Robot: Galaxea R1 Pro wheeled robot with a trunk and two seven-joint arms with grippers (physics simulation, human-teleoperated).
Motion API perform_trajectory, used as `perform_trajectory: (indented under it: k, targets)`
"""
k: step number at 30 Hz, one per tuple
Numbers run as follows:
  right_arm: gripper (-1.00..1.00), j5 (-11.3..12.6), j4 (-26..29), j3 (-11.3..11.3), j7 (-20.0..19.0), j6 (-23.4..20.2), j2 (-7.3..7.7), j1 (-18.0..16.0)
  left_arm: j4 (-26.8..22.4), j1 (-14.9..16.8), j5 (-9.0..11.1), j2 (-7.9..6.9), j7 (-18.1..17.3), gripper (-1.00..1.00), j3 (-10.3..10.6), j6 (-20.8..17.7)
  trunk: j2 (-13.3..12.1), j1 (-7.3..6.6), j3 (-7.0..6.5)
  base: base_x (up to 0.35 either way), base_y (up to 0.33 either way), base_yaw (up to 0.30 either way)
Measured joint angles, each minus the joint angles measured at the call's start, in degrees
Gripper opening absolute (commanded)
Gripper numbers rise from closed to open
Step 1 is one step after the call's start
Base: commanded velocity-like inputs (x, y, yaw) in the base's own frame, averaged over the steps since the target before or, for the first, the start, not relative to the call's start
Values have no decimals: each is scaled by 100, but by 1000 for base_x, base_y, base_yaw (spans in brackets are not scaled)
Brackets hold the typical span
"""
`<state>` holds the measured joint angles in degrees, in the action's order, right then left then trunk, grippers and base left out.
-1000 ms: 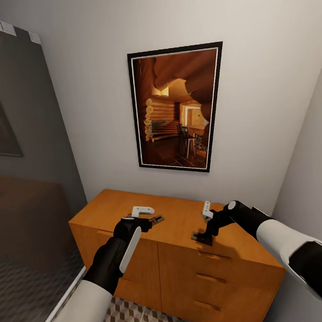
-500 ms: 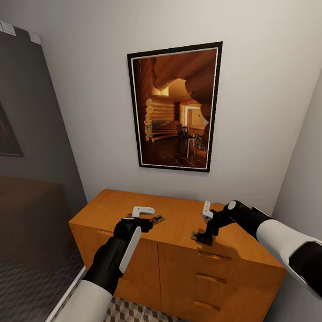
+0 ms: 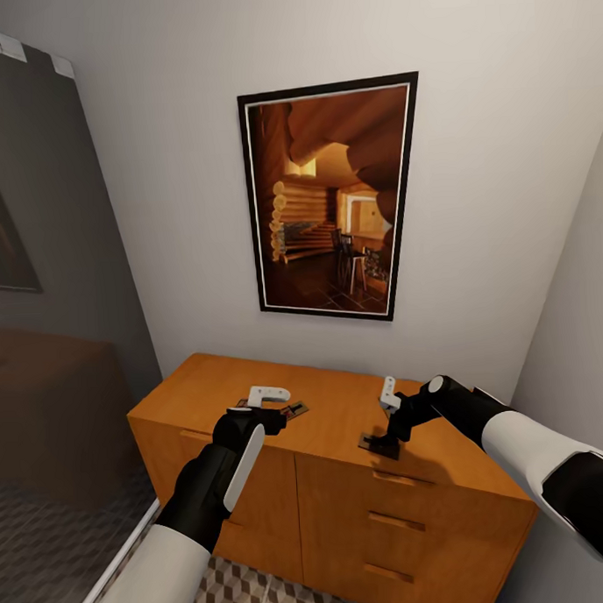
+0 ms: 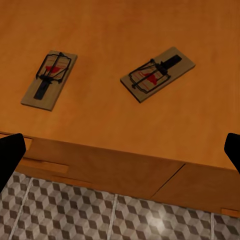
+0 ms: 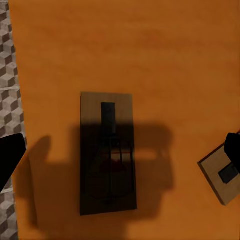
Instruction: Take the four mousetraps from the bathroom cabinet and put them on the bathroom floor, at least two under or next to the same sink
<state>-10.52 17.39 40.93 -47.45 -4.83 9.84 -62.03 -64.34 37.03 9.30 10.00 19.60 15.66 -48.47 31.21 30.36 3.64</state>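
atop cabinet (image 3: 342,422): mousetraps (image 4: 50,79) lying flat, ungrasped; left gripper (image 4: 120,150) and right gripper (image 5: 120,150) both spread wide; shadowed trap (image 5: 108,153) at 6 o'clock beneath right gripper, likely next pick.

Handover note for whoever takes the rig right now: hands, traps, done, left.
Left hand: open, empty, hovering over the cabinet top near its front edge. Two mousetraps lie flat on the wood below it, apart from each other.
Right hand: open, empty, directly above a third mousetrap, which lies in its shadow. A fourth mousetrap shows partly beside it.
Done: none grasped, none on the tiled floor.
Left: pick up all four, set them on the floor, at least two by the sink.
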Motion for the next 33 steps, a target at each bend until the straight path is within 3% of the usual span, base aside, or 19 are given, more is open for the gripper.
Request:
perform_trajectory:
  k: [21, 28, 33]
  targets:
    - [100, -1, 0, 1, -83, 6, 0, 0, 6, 0, 4, 0, -41, 100, 5, -1, 42, 23, 19, 0, 0, 0]
    - [100, -2, 0, 0, -70, 6, 1, 0, 11, 0, 5, 0, -43, 100, 9, 15, 322, 176, 144, 0, 0, 0]
    - [100, -1, 0, 0, -64, 7, 0, 0, 12, 0, 5, 0, -44, 100, 9, 14, 324, 177, 145, 0, 0, 0]
